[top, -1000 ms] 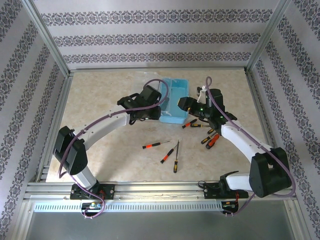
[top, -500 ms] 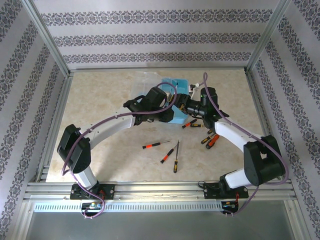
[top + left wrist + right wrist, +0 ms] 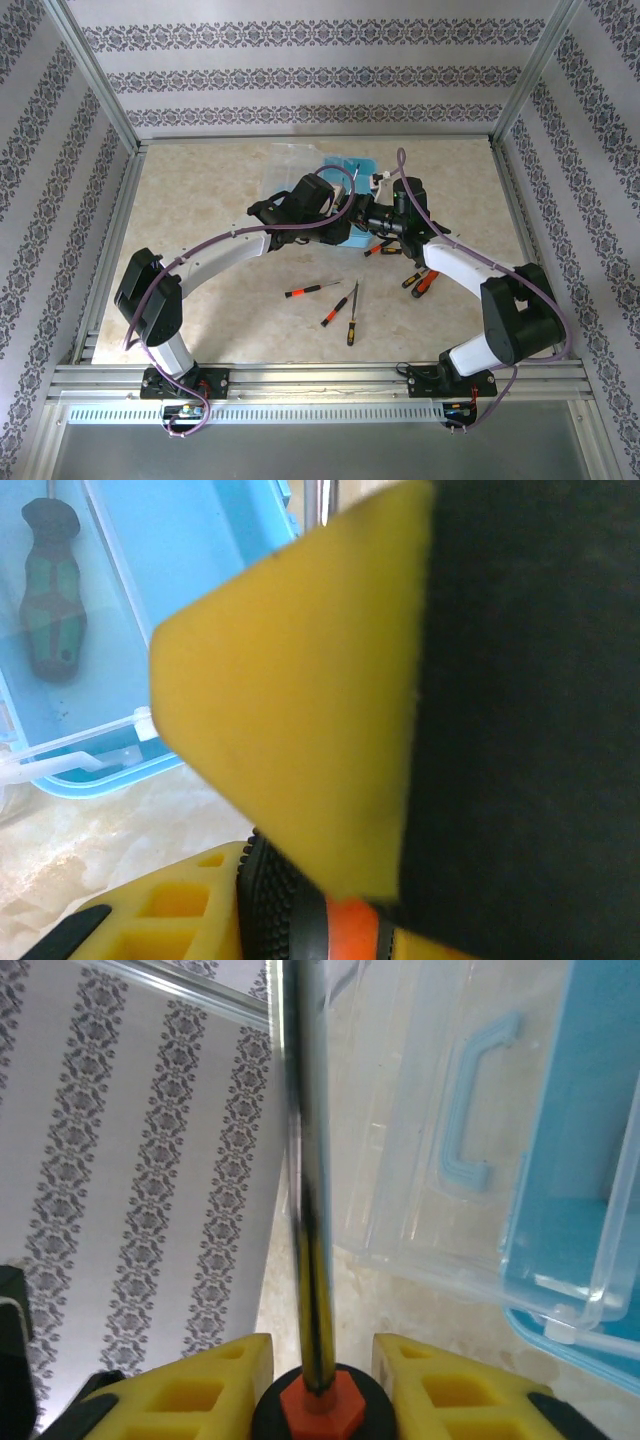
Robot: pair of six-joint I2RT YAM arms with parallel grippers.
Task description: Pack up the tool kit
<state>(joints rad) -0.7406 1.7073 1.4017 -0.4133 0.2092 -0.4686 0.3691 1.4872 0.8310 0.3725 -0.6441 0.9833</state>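
Right pincer [image 3: 322, 1360] first: my two yellow fingers [image 3: 200, 1390] are clenched on the black handle of a screwdriver [image 3: 304, 1210], just below its orange collar. The tool is off the table [image 3: 200, 200], and its steel shaft runs straight out ahead of me, past the side of the clear lid [image 3: 440, 1110] lying open beyond the blue tool box [image 3: 200, 540].

Left pincer [image 3: 338, 212] is nose to nose with the right one above the box. On the left wrist view a black ribbed handle with an orange band [image 3: 300, 920] sits against my one visible finger. A big yellow shape [image 3: 300, 700] blocks everything else, so I can't tell whether that side is clamped or loose.

One green-handled screwdriver [image 3: 52, 590] lies flat in the box already. Several loose screwdrivers [image 3: 312, 290] wait on the table nearer my bases.

On feel, I reckon this tool is light, rigid and weighted toward the handle. The shaft looks polished and thin, and I'd expect it to slide or roll between my pads. The fat rubbery handle is the right place to hold, and that is where I have it. With that length, a small wrist turn would swing the tip wide, and the thin-looking plastic walls and lid could get knocked. I'd lower it flat and lengthwise beside the green one.
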